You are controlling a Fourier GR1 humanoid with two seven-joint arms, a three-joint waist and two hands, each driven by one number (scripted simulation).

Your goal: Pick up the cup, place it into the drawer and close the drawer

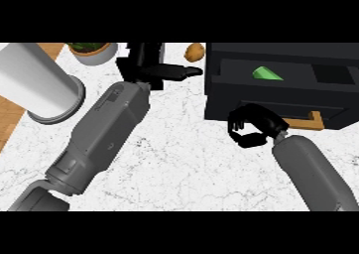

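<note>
Head view, looking steeply down on a white marbled counter point(182, 163). At far right stands a black drawer unit with its drawer point(285, 82) pulled open; a green cup point(267, 74) lies on its side inside the drawer's compartment. The right hand point(252, 126), fingers curled and holding nothing, sits at the drawer's near front edge, just left of the tan handle point(314, 120); whether it touches the front cannot be told. The left hand point(156, 69), fingers extended, rests at the far side of the counter, its thumb tip close to the drawer unit's left side. Judged step: placing appears done, and closing is in hand. The next move calls for the right hand to push the drawer front squarely away, toward the far side, until it is flush.
</note>
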